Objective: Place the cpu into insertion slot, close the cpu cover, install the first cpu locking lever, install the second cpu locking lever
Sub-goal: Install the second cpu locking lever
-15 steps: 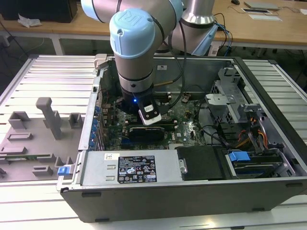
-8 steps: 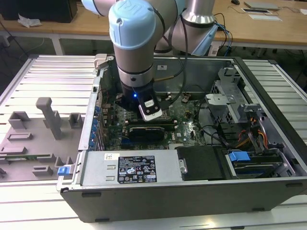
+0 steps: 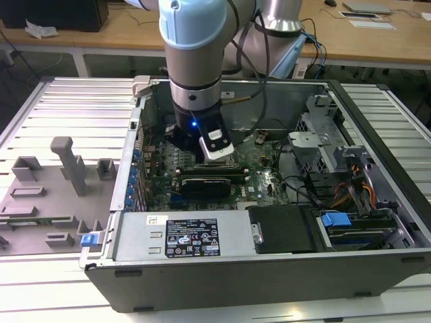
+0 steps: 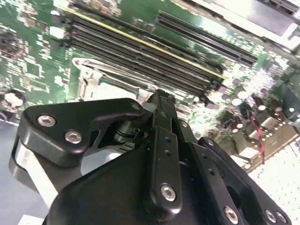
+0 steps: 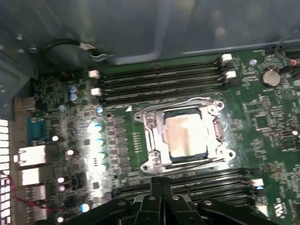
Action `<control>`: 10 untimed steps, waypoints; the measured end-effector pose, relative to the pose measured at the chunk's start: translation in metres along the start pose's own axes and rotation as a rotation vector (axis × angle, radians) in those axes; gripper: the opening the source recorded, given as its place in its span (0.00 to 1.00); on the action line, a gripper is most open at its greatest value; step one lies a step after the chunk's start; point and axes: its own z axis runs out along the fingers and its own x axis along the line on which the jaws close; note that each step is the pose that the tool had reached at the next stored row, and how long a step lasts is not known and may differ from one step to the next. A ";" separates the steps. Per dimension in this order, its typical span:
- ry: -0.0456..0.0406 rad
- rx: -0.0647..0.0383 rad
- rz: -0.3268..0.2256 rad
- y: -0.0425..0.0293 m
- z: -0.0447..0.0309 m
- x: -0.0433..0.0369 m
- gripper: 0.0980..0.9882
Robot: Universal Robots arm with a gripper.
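In the first wrist view the cpu (image 5: 186,136), with a pale silvery top, lies flat in the insertion slot (image 5: 187,111) of the green motherboard. The dull-silver cpu cover (image 5: 157,140) lies down around it as a frame. A thin wire lever (image 5: 173,104) runs along the frame's edge; I cannot tell if it is latched. My gripper (image 5: 161,183) hovers beside the socket over the memory slots, fingers pressed together with nothing between them. In the second wrist view the gripper (image 4: 159,96) is shut just above the board, near a corner of the cover (image 4: 91,77).
In the exterior view the arm's wrist (image 3: 195,114) reaches down into the open computer case (image 3: 202,235). Long black memory slots (image 5: 159,79) flank the socket on two sides. Drive cage and cables (image 3: 337,175) fill the exterior view's right. A grey fixture plate (image 3: 60,182) lies outside at the left.
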 end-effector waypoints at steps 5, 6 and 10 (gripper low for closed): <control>0.0043 0.001 0.001 0.0023 0.0010 -0.0187 0.01; 0.0052 0.001 0.001 0.0032 0.0014 -0.0251 0.01; 0.0053 0.001 0.001 0.0155 0.0038 -0.0282 0.01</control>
